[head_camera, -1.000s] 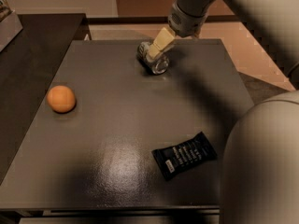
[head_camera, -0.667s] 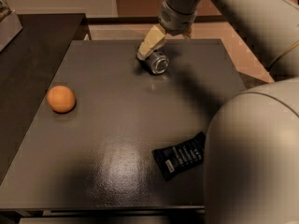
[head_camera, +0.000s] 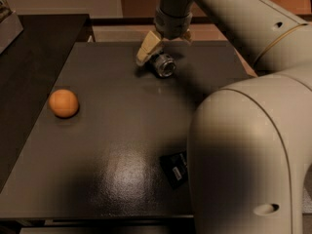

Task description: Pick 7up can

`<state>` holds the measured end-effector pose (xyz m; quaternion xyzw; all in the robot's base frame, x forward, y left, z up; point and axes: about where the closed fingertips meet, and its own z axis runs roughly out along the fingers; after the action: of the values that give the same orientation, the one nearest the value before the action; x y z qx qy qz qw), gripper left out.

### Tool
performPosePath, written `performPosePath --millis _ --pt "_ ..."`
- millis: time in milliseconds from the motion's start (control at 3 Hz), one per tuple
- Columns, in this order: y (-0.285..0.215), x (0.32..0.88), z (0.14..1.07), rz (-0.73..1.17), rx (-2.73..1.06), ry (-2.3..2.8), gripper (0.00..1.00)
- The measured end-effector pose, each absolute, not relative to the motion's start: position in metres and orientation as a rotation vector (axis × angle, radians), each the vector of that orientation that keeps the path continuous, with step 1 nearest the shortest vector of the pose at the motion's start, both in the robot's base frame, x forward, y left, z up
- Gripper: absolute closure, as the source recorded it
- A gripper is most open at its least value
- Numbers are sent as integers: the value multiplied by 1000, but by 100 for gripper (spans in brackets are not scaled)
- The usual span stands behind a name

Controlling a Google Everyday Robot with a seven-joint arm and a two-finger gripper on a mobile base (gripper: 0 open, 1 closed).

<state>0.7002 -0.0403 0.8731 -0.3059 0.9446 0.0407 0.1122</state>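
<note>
My pincer [head_camera: 157, 50] sat at the top centre of the frame, over the 7up can [head_camera: 165, 66]. It covered the can's rear end, and I could not read any markings on the can. The arm link [head_camera: 243, 160] at the lower right ran off the right and bottom edges. It hid most of the black wrapper [head_camera: 174, 168] and the near right corner of the desk [head_camera: 112, 145]. A pale object [head_camera: 7, 22] at the upper left was cut by the frame's edge, so I could not identify it.

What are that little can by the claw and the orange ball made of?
The 7up can, lying on its side just below the gripper, looks like bare metal: it is silvery-grey, with a shiny round end catching the light. The orange ball has a matte, evenly orange skin. It is probably a fruit, though plastic cannot be ruled out.
</note>
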Motion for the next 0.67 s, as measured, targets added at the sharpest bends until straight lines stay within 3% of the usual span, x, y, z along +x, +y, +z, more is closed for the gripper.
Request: performPosePath --millis 667 --pt "-47 706 844 15 -857 2846 0"
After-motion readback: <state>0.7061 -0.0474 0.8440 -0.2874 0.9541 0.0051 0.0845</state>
